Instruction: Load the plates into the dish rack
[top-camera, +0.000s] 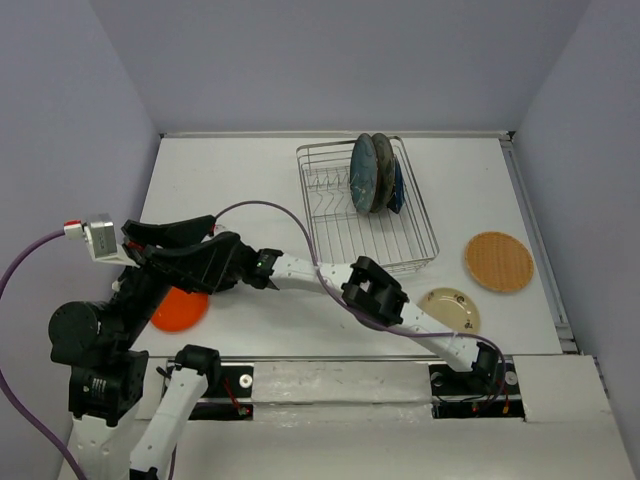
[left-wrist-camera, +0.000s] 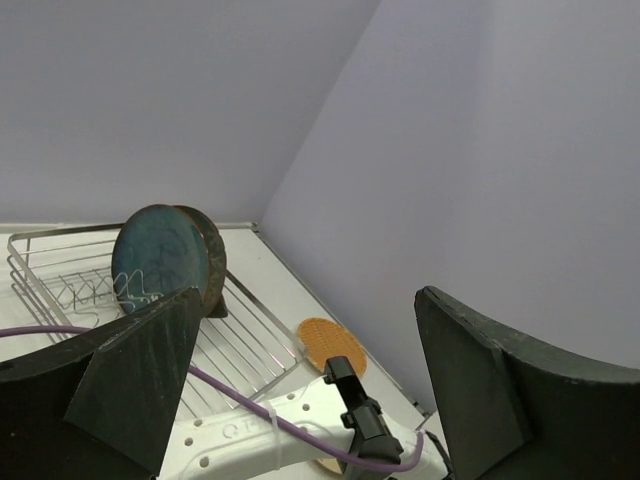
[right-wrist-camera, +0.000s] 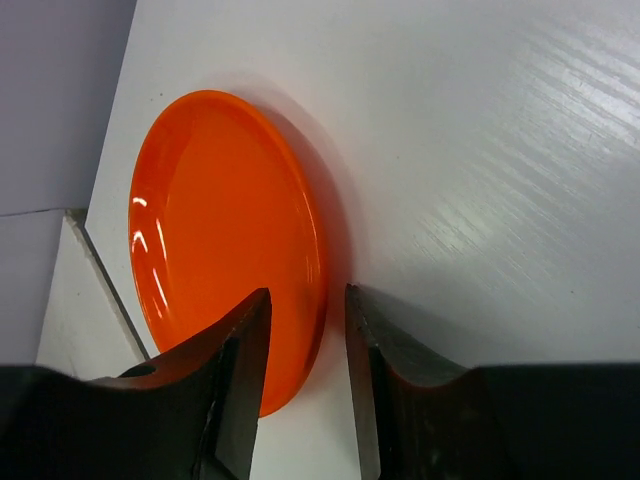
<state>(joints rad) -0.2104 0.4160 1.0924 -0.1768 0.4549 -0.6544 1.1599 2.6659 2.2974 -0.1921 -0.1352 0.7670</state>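
Orange plate (right-wrist-camera: 220, 240) rim sits between parted fingers of right hand (right-wrist-camera: 308, 300); left hand (left-wrist-camera: 305, 330), released, hangs overhead.

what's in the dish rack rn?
Three stand on edge at the dish rack's far end: teal plate, middle plate behind it, dark-blue plate last. The teal plate covers most of the middle plate's face, so its pattern is hidden.

The right arm (top-camera: 375, 295) is reaching from lower right across to the left of the top view, the right claw (right-wrist-camera: 306, 300) showing only a narrow gap. The left arm (top-camera: 90, 335) is rearing up at far left, the left claw (left-wrist-camera: 305, 300) gaping wide.
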